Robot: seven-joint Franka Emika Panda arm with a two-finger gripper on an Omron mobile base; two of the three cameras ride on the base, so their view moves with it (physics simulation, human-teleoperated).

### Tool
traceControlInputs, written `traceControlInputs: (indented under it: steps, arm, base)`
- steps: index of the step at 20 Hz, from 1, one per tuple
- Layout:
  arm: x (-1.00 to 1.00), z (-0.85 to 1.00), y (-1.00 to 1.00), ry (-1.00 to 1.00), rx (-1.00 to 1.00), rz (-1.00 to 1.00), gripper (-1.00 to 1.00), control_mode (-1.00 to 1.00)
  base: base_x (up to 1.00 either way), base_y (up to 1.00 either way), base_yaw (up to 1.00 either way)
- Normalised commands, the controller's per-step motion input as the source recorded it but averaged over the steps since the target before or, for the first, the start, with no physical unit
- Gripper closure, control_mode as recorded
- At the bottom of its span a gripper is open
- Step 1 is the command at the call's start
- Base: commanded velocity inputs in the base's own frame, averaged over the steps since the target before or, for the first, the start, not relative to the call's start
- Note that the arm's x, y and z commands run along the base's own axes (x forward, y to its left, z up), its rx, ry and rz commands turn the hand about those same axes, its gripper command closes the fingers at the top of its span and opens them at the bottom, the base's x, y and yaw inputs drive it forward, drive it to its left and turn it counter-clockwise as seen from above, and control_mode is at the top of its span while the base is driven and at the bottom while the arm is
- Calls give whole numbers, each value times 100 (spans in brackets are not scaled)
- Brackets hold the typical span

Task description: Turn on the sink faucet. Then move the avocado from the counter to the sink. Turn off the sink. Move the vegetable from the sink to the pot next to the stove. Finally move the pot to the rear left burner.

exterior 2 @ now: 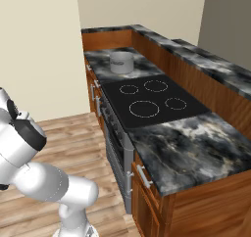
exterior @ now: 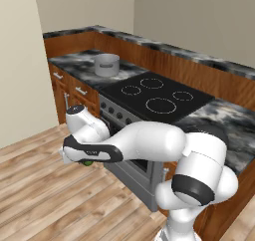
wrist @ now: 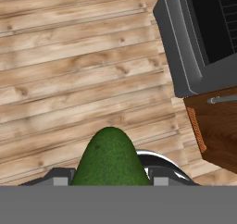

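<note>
The avocado sits closest to the hand camera, its narrow end pointing away, clamped between the jaws of the gripper. It hangs over the wood floor, in front of the stove and below its cooktop; a green sliver under the hand there is probably the same fruit. The pot stands on the counter left of the stove.

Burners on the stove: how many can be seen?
4. On the stove, seen in the left base view: front left burner nearest the pot, rear right, rear left, and front right, the largest. None seems hidden.
</note>
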Motion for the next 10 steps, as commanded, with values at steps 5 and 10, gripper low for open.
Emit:
traceControlInputs:
  steps: [5,10]
  arm:
    - [0,0,0,0,0,0,100,100]
    - [0,0,0,0,0,0,100,100]
  base:
    - [39,33,-20]
    - [31,35,-25]
